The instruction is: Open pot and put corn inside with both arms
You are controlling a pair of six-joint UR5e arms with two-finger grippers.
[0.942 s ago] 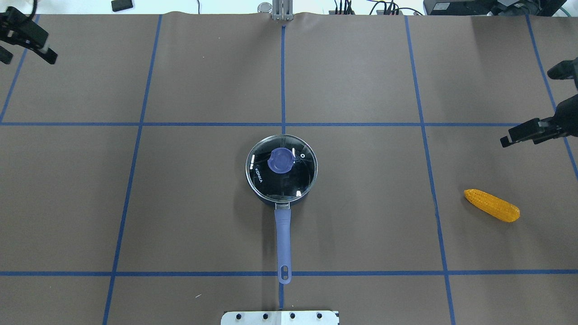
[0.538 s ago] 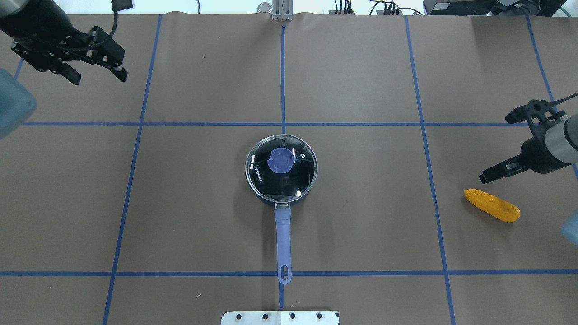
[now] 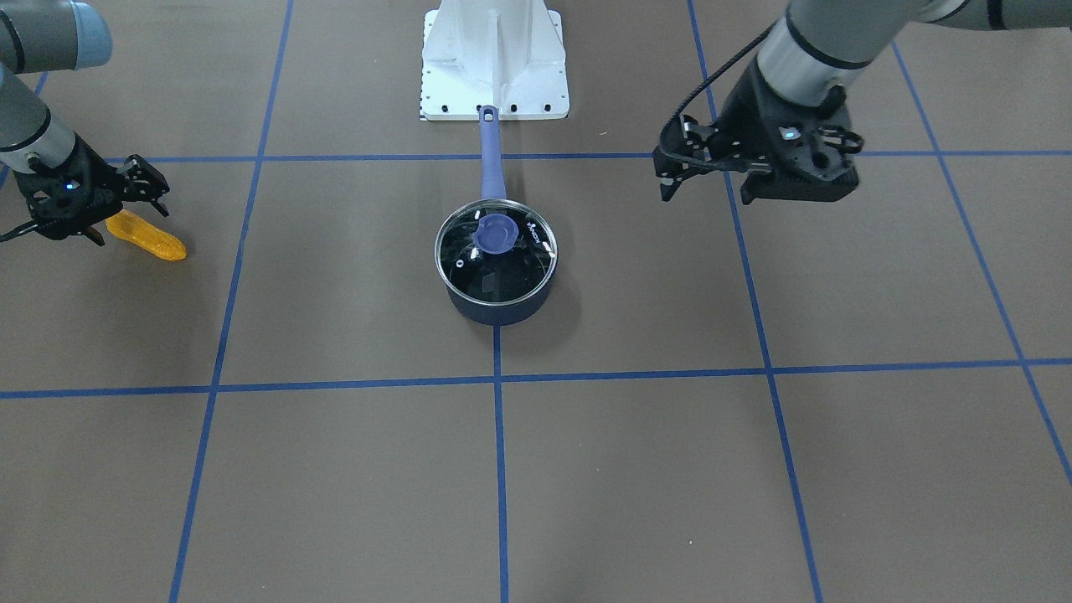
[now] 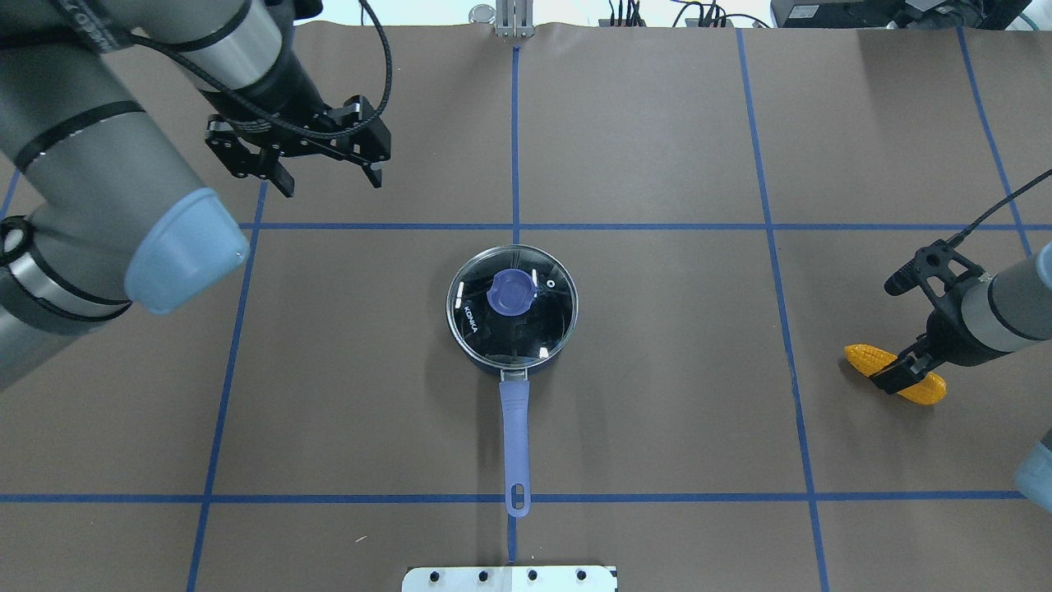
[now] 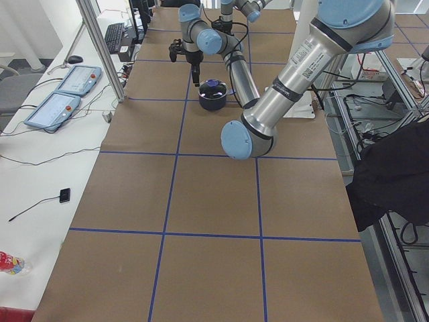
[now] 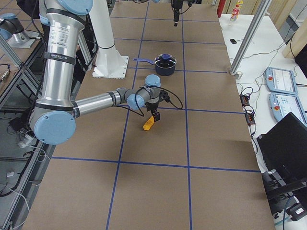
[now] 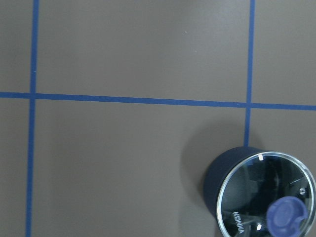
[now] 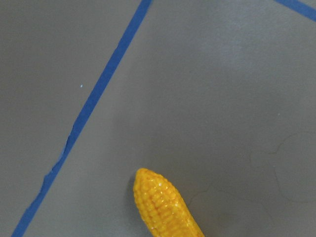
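Pot (image 3: 494, 311) sits mid-desk, glass lid (image 4: 512, 308) on, handle pointing at the robot's edge. Left gripper (image 4: 332, 182) hangs well apart from it, toward the far left corner, fingers spread wide, grasping nothing. By the right edge, right gripper (image 4: 894, 345) is low over the corn (image 4: 863, 358), fingers released, one crossing the cob, which lies flat on the desk.

Lidded pot (image 4: 511, 306) stands alone in the middle of the counter (image 4: 657, 411), bare surface all around it; its long handle (image 4: 515, 436) juts toward the robot. The corn (image 4: 859, 358) lies well apart, the right gripper (image 4: 897, 375) low over its middle, covering it from above.
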